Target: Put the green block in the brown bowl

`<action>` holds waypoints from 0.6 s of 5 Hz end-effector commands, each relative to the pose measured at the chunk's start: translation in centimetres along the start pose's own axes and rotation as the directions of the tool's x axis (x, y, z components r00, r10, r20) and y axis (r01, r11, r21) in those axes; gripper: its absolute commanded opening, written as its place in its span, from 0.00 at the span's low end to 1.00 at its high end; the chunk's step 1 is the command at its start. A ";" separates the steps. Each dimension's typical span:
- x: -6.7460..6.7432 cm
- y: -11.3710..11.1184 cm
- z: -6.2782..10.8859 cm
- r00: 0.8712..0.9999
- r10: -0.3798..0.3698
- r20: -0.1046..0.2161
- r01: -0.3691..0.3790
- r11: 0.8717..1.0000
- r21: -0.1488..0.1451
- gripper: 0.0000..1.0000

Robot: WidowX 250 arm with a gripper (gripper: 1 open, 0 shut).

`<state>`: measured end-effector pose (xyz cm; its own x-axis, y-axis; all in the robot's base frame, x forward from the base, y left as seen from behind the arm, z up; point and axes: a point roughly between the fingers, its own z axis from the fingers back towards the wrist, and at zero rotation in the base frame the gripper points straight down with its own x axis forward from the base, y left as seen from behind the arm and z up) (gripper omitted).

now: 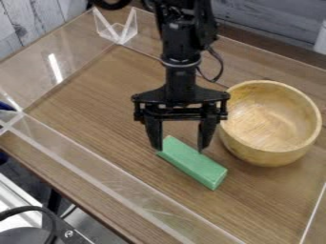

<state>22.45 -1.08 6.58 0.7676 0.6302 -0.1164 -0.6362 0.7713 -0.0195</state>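
Note:
The mint-green block point(196, 165) lies flat on the wooden table, angled from upper left to lower right, near the front. My gripper point(180, 135) hangs just above its upper-left end with both black fingers spread wide, open and holding nothing. One fingertip point(152, 140) stands left of the block's end, the other to its right. The brown bowl point(269, 121), round and light tan with a thick rim, sits upright and empty to the right of the gripper, close to the right finger.
Clear acrylic walls point(51, 71) fence the wooden table point(95, 105) on the left, front and back. A clear bracket point(117, 27) stands at the far left corner. The black arm rises from the gripper toward the top.

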 end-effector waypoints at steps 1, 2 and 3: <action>0.5 -0.6 0.2 0.994 0.108 0.033 -0.107 0.993 -0.046 1.00; 0.6 -1.0 -0.6 0.987 0.160 0.030 -0.158 0.986 -0.054 1.00; 0.5 -1.3 -1.4 0.984 0.178 0.029 -0.176 0.983 -0.054 1.00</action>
<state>22.97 -1.76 4.48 0.6387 0.7616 -0.1096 -0.7677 0.6404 -0.0239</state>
